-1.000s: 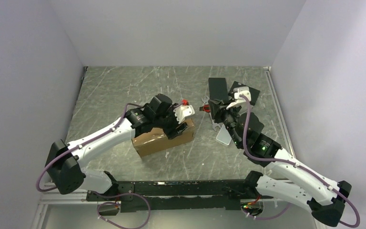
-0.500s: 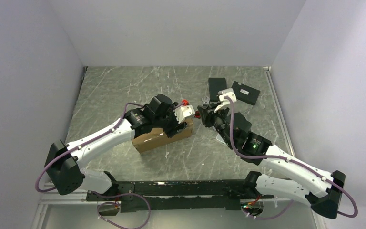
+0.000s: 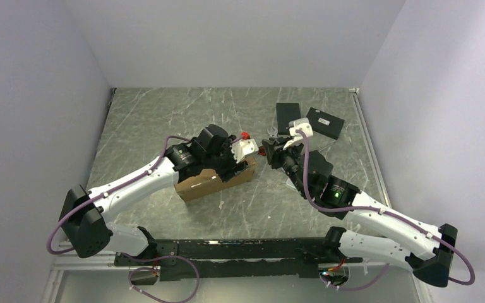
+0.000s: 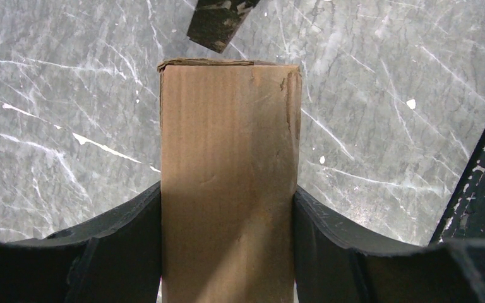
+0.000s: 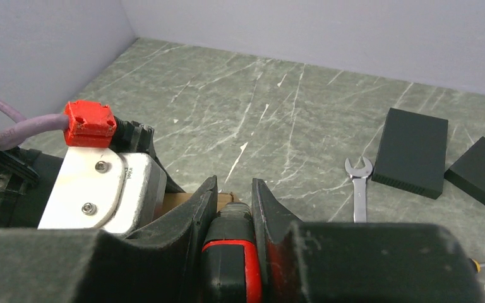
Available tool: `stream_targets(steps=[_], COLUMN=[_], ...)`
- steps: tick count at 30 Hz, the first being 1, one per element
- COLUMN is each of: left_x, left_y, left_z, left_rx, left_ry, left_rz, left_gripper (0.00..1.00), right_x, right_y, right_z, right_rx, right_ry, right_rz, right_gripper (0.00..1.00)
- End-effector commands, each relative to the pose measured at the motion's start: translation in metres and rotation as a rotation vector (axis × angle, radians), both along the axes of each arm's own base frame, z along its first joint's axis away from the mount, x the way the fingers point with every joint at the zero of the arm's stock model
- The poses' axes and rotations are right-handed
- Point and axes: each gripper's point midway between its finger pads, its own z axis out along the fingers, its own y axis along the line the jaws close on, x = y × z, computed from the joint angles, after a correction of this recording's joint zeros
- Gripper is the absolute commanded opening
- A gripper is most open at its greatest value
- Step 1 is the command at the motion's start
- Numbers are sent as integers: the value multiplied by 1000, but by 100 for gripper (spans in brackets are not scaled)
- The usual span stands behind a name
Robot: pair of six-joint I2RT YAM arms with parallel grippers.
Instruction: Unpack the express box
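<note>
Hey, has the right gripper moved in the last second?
Yes. The right gripper, shut on a black and red tool, has swung left, away from the rightmost black box, toward the express box.

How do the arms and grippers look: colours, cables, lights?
Both the left arm and right arm have white shells, black joints and a purple cable. Gripper fingers are black and curved. A white wrist housing bears a red plug. A green light glows on the right arm.

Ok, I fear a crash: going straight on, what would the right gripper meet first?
Probably the box end, just ahead of the right gripper and its red-black tool; depth is unclear.
</note>
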Motion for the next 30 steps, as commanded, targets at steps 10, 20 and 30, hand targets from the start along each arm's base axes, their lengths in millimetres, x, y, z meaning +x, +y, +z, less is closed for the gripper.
stream_targets(steps=[10,20,30], left_x=[7,7,6], left_y=[-12,-13,-13], left_z=[25,26,26], left_rx=[-59,-63,-66], left_ry=[-76,-73,-72], left_rz=[-29,-29,-31], left_gripper=[55,55,54], right_x=[4,2,1], right_y=[5,6,0], right_z=[40,38,44], right_rx=[97,105,118], right_ry=[-77,-73,-91], right_rz=[-6,3,-9], right_gripper=[0,0,0])
